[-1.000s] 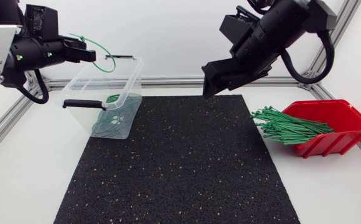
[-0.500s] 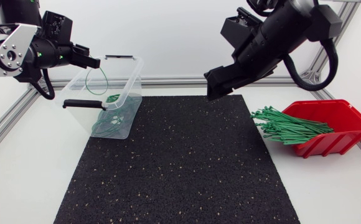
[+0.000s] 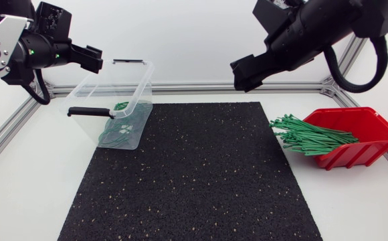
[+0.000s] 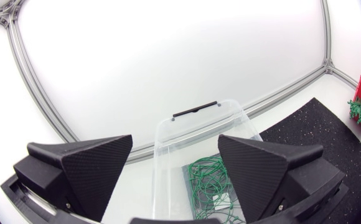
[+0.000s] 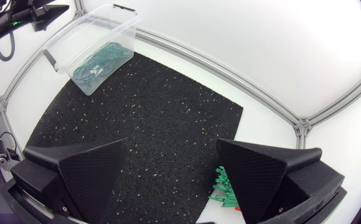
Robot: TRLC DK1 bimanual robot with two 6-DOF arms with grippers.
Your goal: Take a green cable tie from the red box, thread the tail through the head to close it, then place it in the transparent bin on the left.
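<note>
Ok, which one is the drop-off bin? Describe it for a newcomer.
Start at the black speckled mat; on its far left corner stands the transparent bin. Unlike the red box opposite, it is clear-walled, has black handles and holds looped green ties.

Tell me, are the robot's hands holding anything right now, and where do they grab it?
Nothing is held. The left gripper is open and empty by the transparent bin, and the right gripper is open and empty too.

Red plastic open-front box (image 3: 371,130): upright at the right edge of the black speckled mat (image 3: 194,174). A bundle of straight green cable ties (image 3: 311,136) spills from its front onto the mat. Clear plastic bin with black handles (image 3: 137,90): upright at the mat's left rear corner, holding looped green ties (image 3: 117,130).
</note>
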